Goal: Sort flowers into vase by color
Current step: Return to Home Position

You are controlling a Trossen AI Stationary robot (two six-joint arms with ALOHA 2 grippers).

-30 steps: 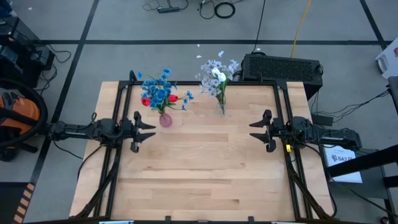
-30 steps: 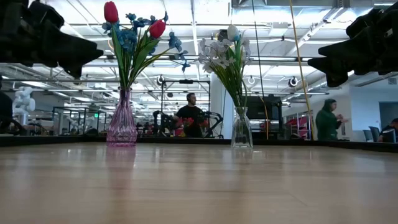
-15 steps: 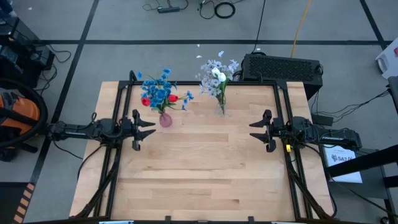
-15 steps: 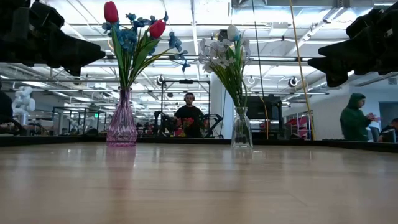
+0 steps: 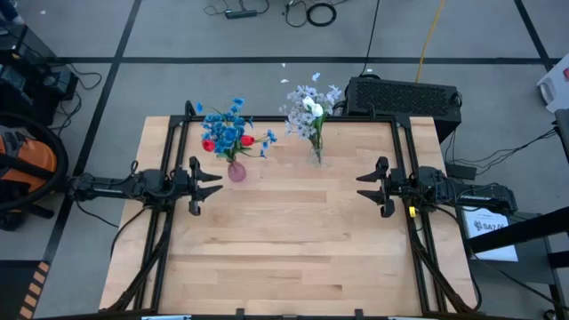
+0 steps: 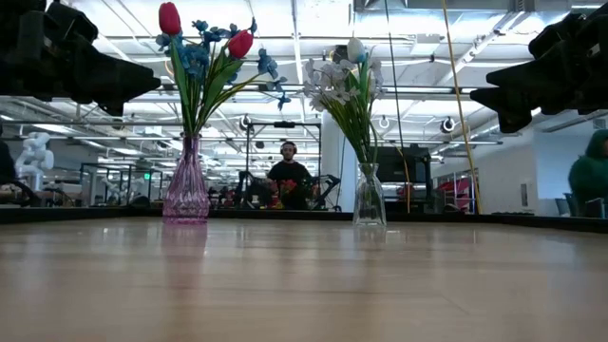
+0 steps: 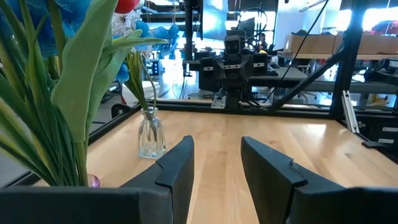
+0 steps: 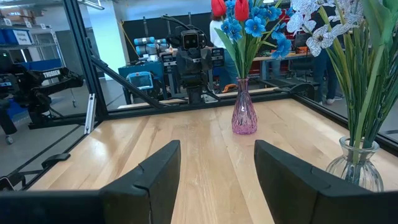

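Two vases stand on their bases at the far side of the wooden table. The pink vase [image 5: 236, 171] holds blue flowers [image 5: 229, 129] and red tulip buds [image 6: 169, 17]. The clear vase [image 5: 316, 156] holds pale lavender-white sprays [image 5: 307, 102] and a white tulip bud [image 6: 355, 49]. My left gripper [image 5: 213, 185] hovers at the table's left edge, level, just near of the pink vase, open, with nothing between its fingers [image 7: 180, 165]. My right gripper [image 5: 364, 187] hovers open at the right edge, facing it, also holding nothing.
Bare wood [image 5: 284, 249] spreads between the two grippers and toward the near edge. Black frame rails [image 5: 169, 231] run along the table's left and right sides. A black box [image 5: 404, 93] sits beyond the far right corner. A person [image 6: 288, 176] sits in the room behind.
The arms, vases and flowers have kept still. A person in the room behind has walked toward the right edge of the low view.
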